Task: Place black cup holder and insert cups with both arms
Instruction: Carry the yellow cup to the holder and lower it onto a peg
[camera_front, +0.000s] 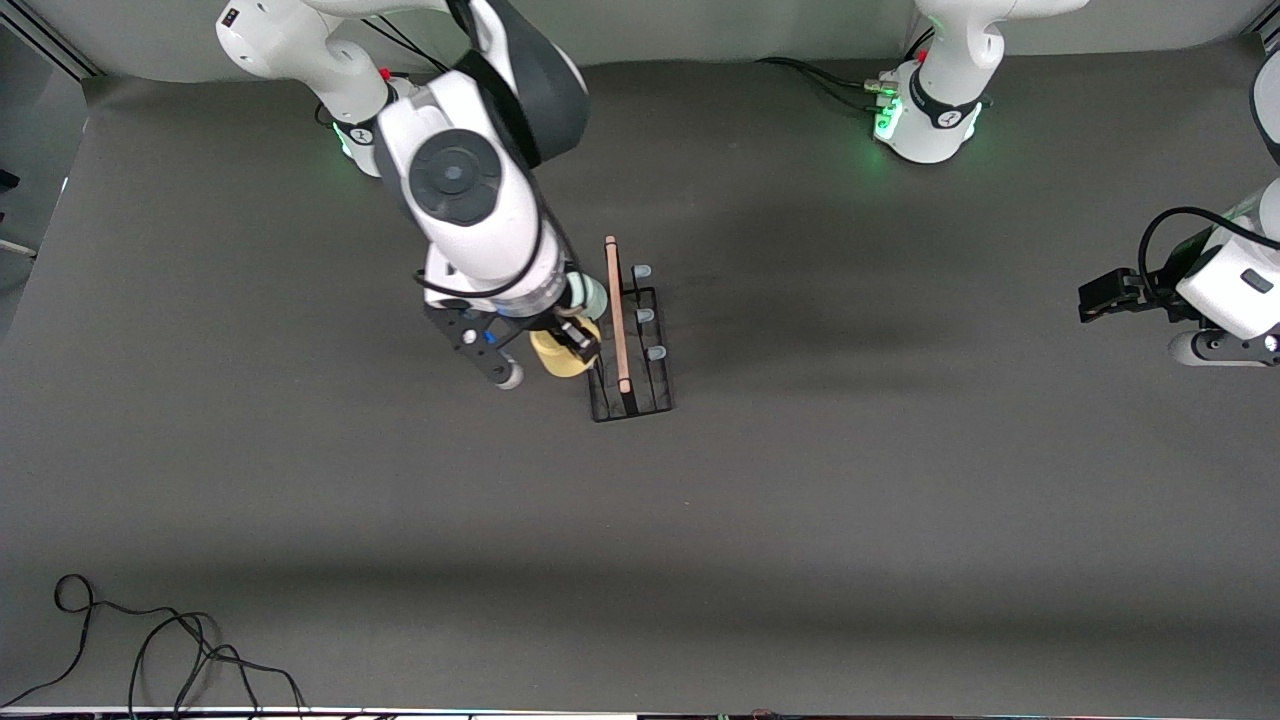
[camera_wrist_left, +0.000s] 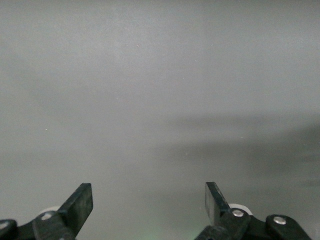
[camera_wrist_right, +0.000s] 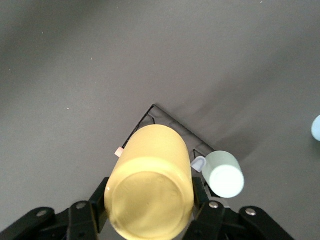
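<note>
The black cup holder stands mid-table, its wooden handle on top. Three bare grey-tipped pegs line its side toward the left arm's end. My right gripper is shut on the yellow cup, held bottom-up and tilted at the holder's side toward the right arm's end, at its end nearer the front camera. In the right wrist view the yellow cup fills my right gripper over the holder's corner. The pale green cup sits on the middle peg beside it. A light blue cup's edge shows farther along. My left gripper waits open and empty at the left arm's end.
Loose black cables lie at the table's edge nearest the front camera, toward the right arm's end. The right arm's wrist hangs over the holder's side and hides part of it.
</note>
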